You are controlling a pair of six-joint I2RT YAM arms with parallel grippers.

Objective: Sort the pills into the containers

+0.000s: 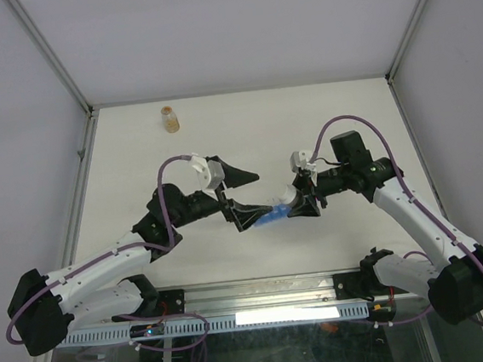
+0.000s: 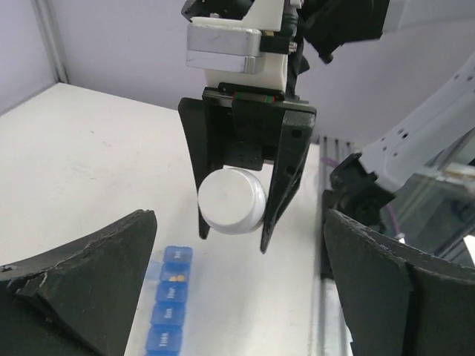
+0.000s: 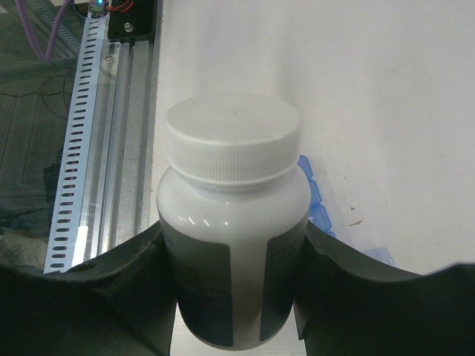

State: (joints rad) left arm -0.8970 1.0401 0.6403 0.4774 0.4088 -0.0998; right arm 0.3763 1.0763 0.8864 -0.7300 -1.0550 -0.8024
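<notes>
The containers [image 2: 168,310] are a translucent-blue strip of small square compartments lying on the white table, between my two grippers in the top view [image 1: 270,218]. One compartment [image 2: 176,276] near its far end is open and holds small orange pills. My right gripper [image 1: 300,203] is shut on a white bottle [image 3: 231,245] with a white ribbed cap and a dark label. It holds the bottle above the strip's far end, cap towards the left wrist camera [image 2: 231,201]. My left gripper [image 1: 256,199] is open and empty, its fingers [image 2: 82,282] pointing towards the bottle's cap.
A small amber-orange bottle [image 1: 169,118] stands alone at the back left of the table. A slotted metal rail [image 3: 89,141] runs along the table's near edge by the arm bases. White walls and a metal frame close in the sides and the back.
</notes>
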